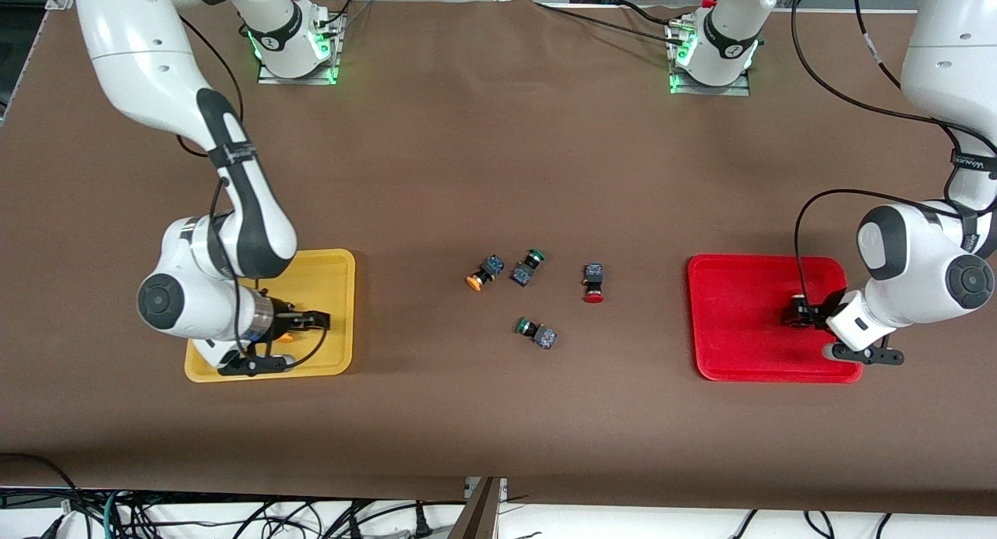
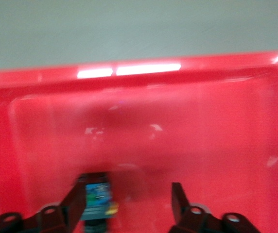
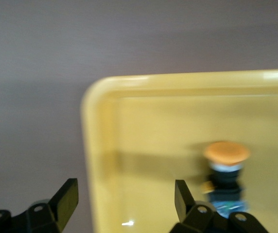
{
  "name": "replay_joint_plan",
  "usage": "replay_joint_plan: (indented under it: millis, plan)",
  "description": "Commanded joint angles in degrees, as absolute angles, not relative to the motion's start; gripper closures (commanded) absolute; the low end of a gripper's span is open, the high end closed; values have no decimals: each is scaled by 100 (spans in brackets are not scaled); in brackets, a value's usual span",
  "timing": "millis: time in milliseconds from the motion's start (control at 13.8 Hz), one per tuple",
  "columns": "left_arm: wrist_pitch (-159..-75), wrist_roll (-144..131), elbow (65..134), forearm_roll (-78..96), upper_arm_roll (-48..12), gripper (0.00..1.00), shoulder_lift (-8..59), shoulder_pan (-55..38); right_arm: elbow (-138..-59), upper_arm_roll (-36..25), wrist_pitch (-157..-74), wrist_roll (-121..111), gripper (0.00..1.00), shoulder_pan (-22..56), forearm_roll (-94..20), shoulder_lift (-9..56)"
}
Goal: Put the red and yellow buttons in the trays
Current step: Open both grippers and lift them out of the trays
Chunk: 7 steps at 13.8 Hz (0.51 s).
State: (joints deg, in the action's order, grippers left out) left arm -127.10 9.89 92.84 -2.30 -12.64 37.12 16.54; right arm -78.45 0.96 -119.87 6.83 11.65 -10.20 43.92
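My right gripper (image 1: 315, 321) is open and empty, low over the yellow tray (image 1: 331, 278). In the right wrist view (image 3: 125, 191) its fingers straddle the tray's rim (image 3: 100, 145). A yellow-capped button (image 3: 225, 174) lies in that tray beside one finger and shows orange in the front view (image 1: 287, 337). My left gripper (image 1: 798, 315) is open, low over the red tray (image 1: 740, 313). In the left wrist view (image 2: 127, 194) a button with a blue base (image 2: 96, 199) lies in the red tray (image 2: 202, 121) against one finger; its cap is hidden. On the table between the trays lie another yellow-capped button (image 1: 483, 274) and a red-capped button (image 1: 593, 283).
Two green-capped buttons lie on the table, one (image 1: 528, 266) between the yellow-capped and red-capped ones, the other (image 1: 536, 331) nearer to the front camera. The brown table (image 1: 498, 173) stretches toward both arm bases.
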Motion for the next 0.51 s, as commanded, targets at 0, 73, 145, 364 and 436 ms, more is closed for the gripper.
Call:
replay_joint_plan:
  millis: [0, 73, 145, 364, 436]
  plan:
    - [-12357, 363, 9062, -264, -1643, 0, 3604, 1373, -7682, 79, -11900, 2007, 11, 1703, -1133, 4430]
    - [-12357, 125, 9062, -255, -1652, 0, 3612, 1127, -7690, 175, -11935, 2674, 11, 1888, -1238, 4464]
    - [-12357, -199, 9062, -246, -1652, 0, 3647, 873, -7690, 237, -12040, 3246, 11, 2168, -1326, 4543]
    - [-12428, -1183, 9062, -264, -1652, 0, 3814, 82, -7752, 237, -12777, 4576, 11, 2775, -1538, 4728]
    - [-12428, -1482, 9062, -264, -1652, 0, 3849, -156, -7761, 237, -12901, 4962, 12, 2934, -1529, 4763]
